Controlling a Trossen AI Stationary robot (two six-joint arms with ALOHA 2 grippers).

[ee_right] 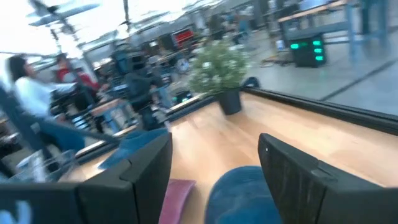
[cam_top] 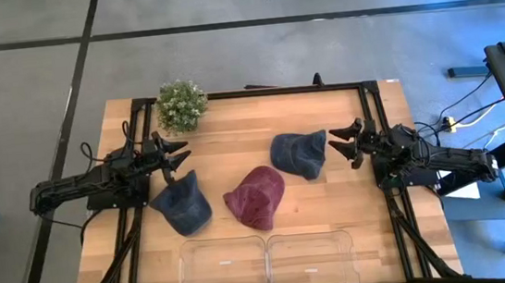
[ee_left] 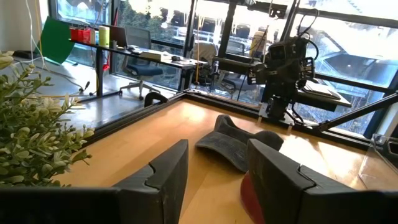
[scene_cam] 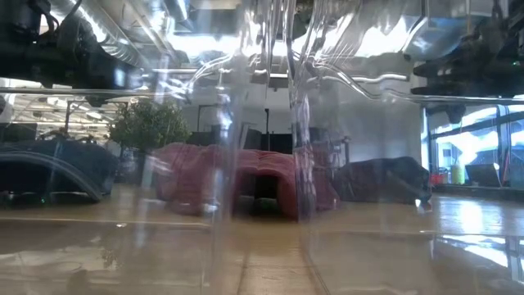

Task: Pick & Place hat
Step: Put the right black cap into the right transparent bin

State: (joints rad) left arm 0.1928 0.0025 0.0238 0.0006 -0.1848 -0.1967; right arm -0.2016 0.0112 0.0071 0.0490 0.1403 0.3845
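Note:
Three caps lie on the wooden table in the high view: a dark blue one [cam_top: 182, 205] at the left, a maroon one [cam_top: 256, 197] in the middle, and a blue-grey one [cam_top: 299, 155] toward the right. My left gripper [cam_top: 177, 155] hovers open just beyond the far edge of the dark blue cap. My right gripper [cam_top: 346, 144] is open beside the blue-grey cap's right side; its wrist view shows that cap [ee_right: 242, 196] below the fingers and the maroon one [ee_right: 177, 199] beside it. The left wrist view shows the blue-grey cap [ee_left: 239, 143] ahead.
Two clear plastic bins [cam_top: 223, 268] [cam_top: 311, 261] sit side by side at the table's near edge and fill the low view. A small potted plant [cam_top: 181, 106] stands at the far left corner, close to my left gripper. A black frame runs along the table's edges.

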